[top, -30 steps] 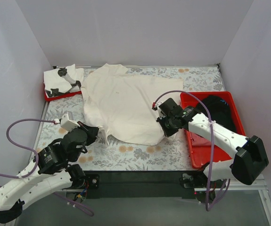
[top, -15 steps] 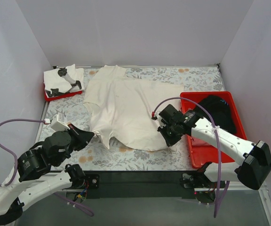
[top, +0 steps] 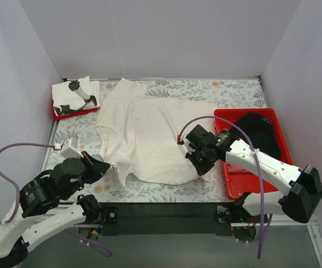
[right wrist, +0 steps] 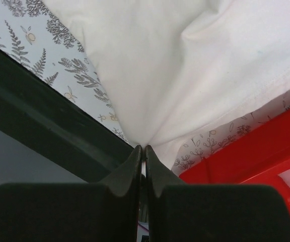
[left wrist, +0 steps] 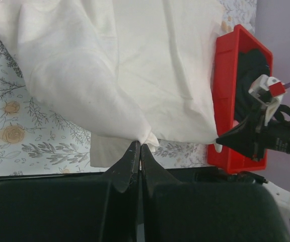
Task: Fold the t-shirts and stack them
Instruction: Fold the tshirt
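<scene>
Two tools were clamped on the cream t-shirt [top: 150, 134]: the left tool [left wrist: 140, 147] pinched its near-left edge, the right tool [right wrist: 143, 148] its near-right edge. The shirt lay spread across the floral counter [top: 166, 187], just beside the red tray [top: 236, 184].

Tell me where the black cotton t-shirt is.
In the top view, the black t-shirt lies in the red plastic tray at the right, beside the spread cream-white t-shirt.

Bright even light, soft shadows, sharp focus
</scene>
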Controlling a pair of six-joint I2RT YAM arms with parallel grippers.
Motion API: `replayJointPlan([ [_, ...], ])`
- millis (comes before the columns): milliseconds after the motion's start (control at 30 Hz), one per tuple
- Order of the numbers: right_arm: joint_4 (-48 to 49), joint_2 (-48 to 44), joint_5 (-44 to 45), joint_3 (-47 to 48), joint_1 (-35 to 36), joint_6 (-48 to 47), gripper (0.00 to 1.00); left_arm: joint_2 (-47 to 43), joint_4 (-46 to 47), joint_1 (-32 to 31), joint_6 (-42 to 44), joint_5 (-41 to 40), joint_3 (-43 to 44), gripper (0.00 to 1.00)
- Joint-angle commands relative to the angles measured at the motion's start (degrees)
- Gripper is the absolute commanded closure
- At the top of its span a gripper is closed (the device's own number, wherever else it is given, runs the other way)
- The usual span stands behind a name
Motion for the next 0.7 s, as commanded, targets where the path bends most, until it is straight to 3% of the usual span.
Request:
replayJointPlan([
  [0, 0.71, 1.79, 4.78, 3.03, 0.36, -0.29, 0.99, 0.42, 5.31, 0.26, 0.97, 0.20, -6.63, 1.00],
  [167, 6.34, 7.42, 7.25, 3.82, -2.97, -2.75, 0.99, 4.55, 13.67, 0.26, 0.71, -5.14, -13.94, 1.00],
  [467, 12.23, 16.39, 6.72, 5.05, -10.62, -5.82, 0.99, 15.18, 17.56, 0.35, 1.67, -17.19, -14.65, 1.00],
  [667, 13.46, 17.27, 5.23, 5.40, -14.84, -8.63, 0.99, 18.61, 30.53, 3.49, 11.67, -18.35, -15.53, 1.00],
])
